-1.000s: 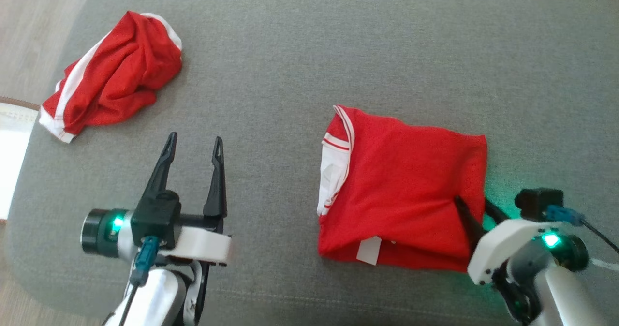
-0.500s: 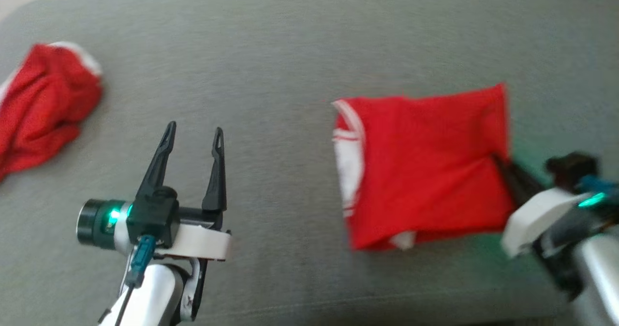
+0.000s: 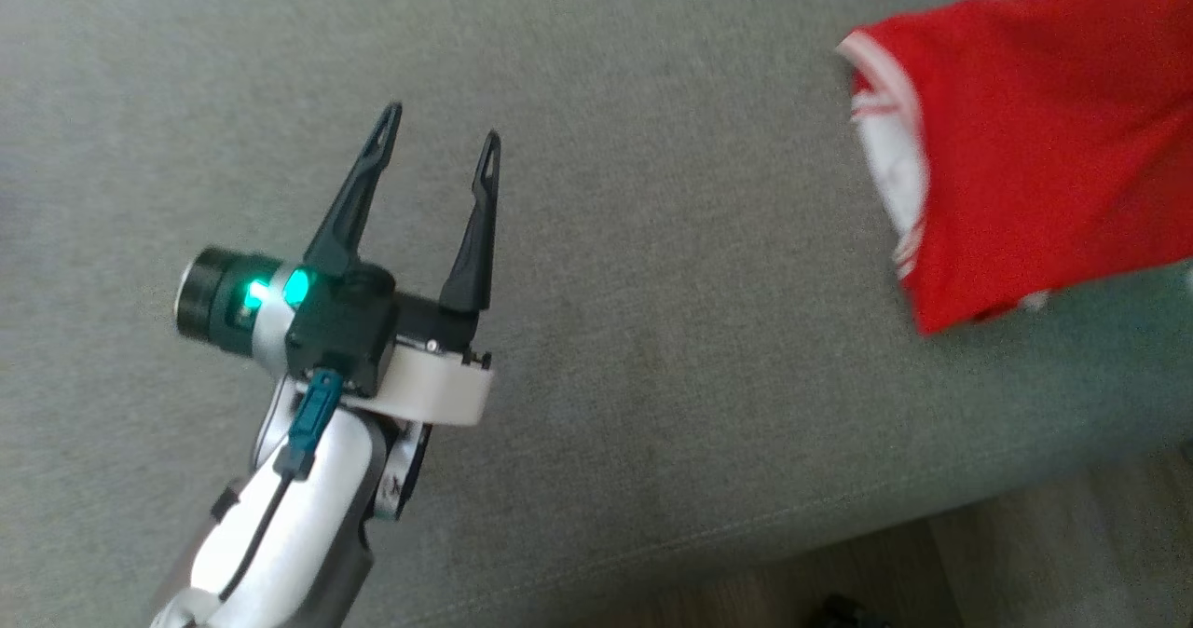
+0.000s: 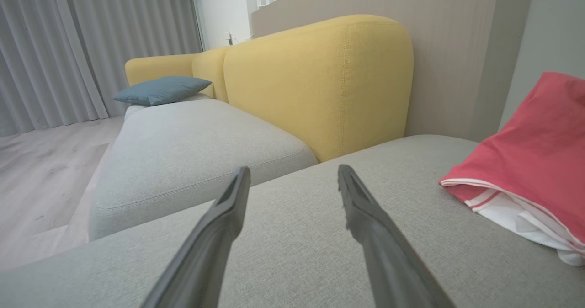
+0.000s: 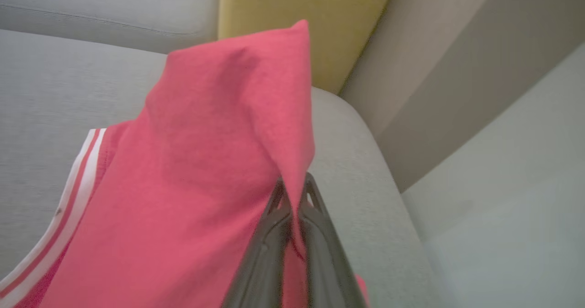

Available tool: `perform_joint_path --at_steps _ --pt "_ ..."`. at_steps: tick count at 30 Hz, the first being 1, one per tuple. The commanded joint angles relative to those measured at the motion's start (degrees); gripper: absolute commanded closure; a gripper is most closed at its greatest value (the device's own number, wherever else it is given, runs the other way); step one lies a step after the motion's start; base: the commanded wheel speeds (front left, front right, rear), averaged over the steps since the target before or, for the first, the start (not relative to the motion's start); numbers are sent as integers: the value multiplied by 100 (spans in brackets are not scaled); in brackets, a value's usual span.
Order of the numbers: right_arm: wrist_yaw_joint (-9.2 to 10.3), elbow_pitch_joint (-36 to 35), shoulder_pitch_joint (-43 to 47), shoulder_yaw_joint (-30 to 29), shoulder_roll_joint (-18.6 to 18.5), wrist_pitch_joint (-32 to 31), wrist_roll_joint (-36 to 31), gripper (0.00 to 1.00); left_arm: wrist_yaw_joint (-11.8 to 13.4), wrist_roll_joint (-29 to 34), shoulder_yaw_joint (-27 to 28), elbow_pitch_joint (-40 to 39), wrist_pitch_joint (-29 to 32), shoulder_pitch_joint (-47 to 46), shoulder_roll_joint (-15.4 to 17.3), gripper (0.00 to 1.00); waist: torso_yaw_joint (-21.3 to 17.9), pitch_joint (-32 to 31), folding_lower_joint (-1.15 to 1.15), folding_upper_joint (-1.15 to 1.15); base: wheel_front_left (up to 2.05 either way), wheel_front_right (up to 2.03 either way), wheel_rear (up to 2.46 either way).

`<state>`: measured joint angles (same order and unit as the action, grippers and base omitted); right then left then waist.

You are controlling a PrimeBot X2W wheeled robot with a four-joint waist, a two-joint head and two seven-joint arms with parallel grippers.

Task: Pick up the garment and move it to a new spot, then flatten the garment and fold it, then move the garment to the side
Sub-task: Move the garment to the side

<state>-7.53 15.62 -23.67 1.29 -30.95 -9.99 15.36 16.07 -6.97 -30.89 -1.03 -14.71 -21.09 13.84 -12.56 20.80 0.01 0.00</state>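
Grey sofa cushion (image 3: 652,376): right gripper (image 5: 294,183) fingers pinched on the folded red garment (image 5: 205,161). Its corner is now lifted at the cushion's right end; 1 s ago it lay flat. Head view panned too. Left gripper (image 3: 442,123) fingers wide, empty. Looks like the move-aside step is underway.
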Motion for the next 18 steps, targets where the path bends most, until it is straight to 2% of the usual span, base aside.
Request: perform_joint_path --at_steps 1,3,9,10,12,16,17,18 --pt "4 -32 -152 -187 -275 46 -64 100 -37 80 152 -170 -29 -288 17 0 -106 306 -1 0 0 0 0" --pt "4 179 -266 -504 -282 49 -192 100 -98 159 85 -161 -29 -469 -33 0 -80 500 -1 0 0 0 0" --pt "4 523 -531 -950 -262 296 -624 100 -220 281 -35 -143 -29 -781 -109 0 -2 896 -1 0 0 0 0" --pt "4 605 -583 -1013 -255 348 -711 87 -241 301 -58 -140 -29 -834 -125 0 17 951 -1 0 0 0 0" --pt "4 792 -679 -1179 -226 437 -884 51 -285 332 -104 -135 -29 -934 -161 0 59 1046 -1 0 0 0 0" --pt "4 1044 -803 -1341 -182 637 -1058 55 -343 372 -161 -116 -29 -1073 -211 0 125 1149 -1 0 0 0 0" --pt "4 1121 -847 -1424 -143 681 -1113 42 -357 380 -173 -108 -29 -1105 -226 0 140 1167 -1 0 0 0 0" --pt "4 1202 -872 -1505 -90 695 -1173 15 -368 384 -184 -103 -29 -1129 -239 0 154 1174 -1 0 0 0 0"
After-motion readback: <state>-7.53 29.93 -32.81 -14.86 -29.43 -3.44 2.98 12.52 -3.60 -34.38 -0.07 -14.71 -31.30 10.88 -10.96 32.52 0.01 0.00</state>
